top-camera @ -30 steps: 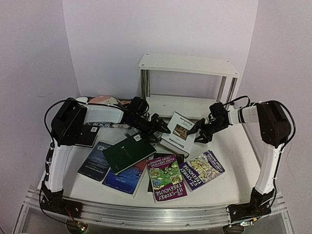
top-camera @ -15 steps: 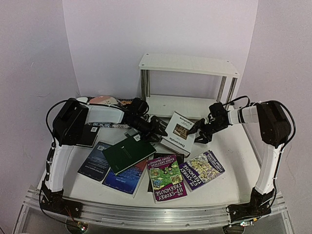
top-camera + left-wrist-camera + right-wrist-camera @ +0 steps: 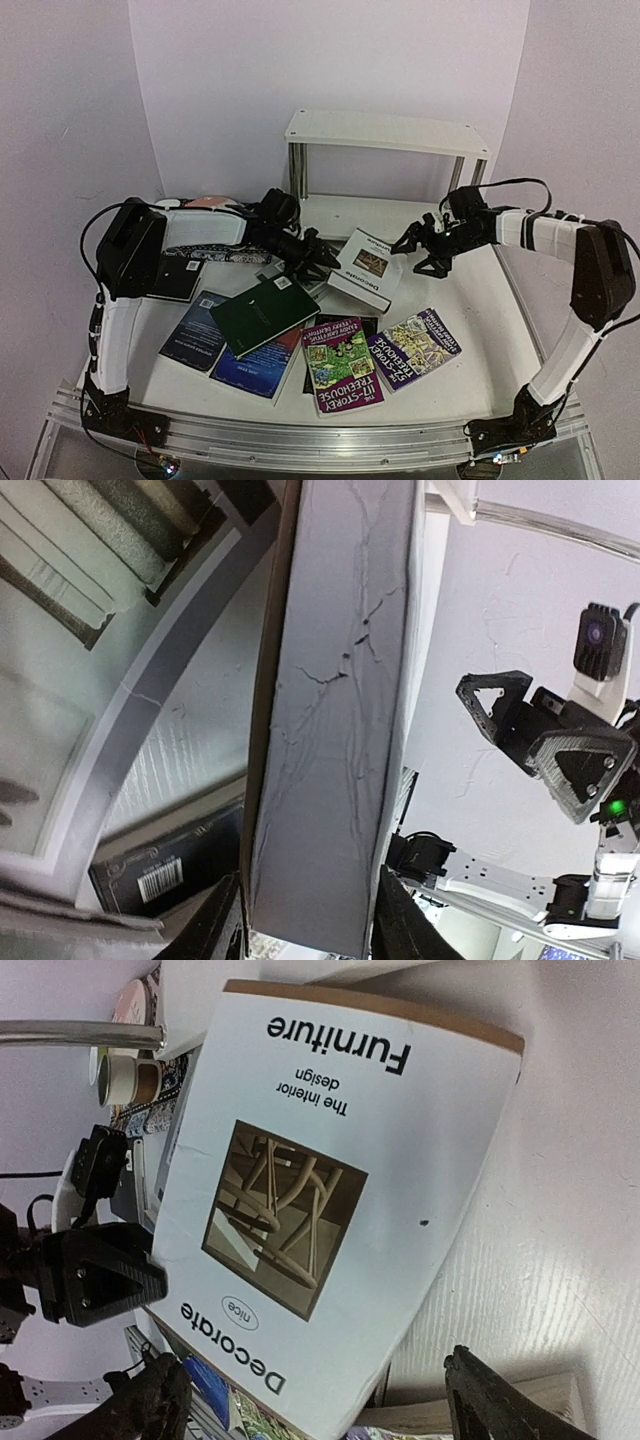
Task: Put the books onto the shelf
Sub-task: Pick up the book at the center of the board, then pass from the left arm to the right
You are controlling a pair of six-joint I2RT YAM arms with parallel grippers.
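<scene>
The thick white "Decorate" book [image 3: 364, 268] stands tilted in front of the shelf [image 3: 385, 131], one of its edges raised. My left gripper [image 3: 312, 263] is shut on its left edge; in the left wrist view the book's grey edge [image 3: 330, 730] fills the gap between both fingers [image 3: 222, 927]. A short way right of the book, my right gripper [image 3: 424, 250] hangs open and touches nothing. Its wrist view shows the book's cover [image 3: 320, 1190] facing wide-spread fingers [image 3: 490, 1405]. More books lie flat nearer me: dark green [image 3: 262, 315], blue [image 3: 195, 335] and two purple paperbacks [image 3: 343, 362].
A black book [image 3: 180, 278] lies at the left. A patterned placemat with a plate [image 3: 212, 205] sits behind my left arm, and a cup [image 3: 125, 1075] shows past a chrome shelf leg [image 3: 80, 1032]. The shelf's lower board [image 3: 370, 215] is bare. Walls close in on three sides.
My left gripper has shut on the Decorate book's left edge. My right gripper has opened and drawn back to the right, away from the book.
</scene>
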